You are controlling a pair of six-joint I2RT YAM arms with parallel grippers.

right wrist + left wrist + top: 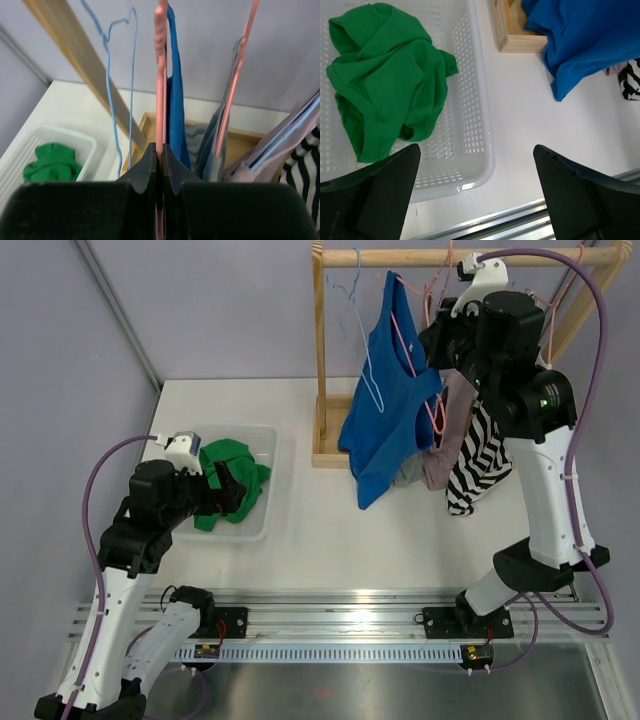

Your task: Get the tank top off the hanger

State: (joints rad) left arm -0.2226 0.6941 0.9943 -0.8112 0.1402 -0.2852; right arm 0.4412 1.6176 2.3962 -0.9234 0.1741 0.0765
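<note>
A blue tank top (385, 400) hangs half off a pink hanger (408, 335) on the wooden rack (470, 257); its lower part drapes to the table. It also shows in the right wrist view (176, 115) and the left wrist view (585, 40). My right gripper (160, 152) is shut on the pink hanger's wire (161, 60), high beside the tank top (440, 340). My left gripper (477, 170) is open and empty, well above the near corner of the white basket (475, 145), left of the tank top.
A green garment (232, 480) lies in the white basket (262, 440). An empty blue hanger (362, 350) hangs left of the tank top. Grey, mauve and striped (478, 460) garments hang on the rack's right. The rack's wooden base (332, 435) stands on the table.
</note>
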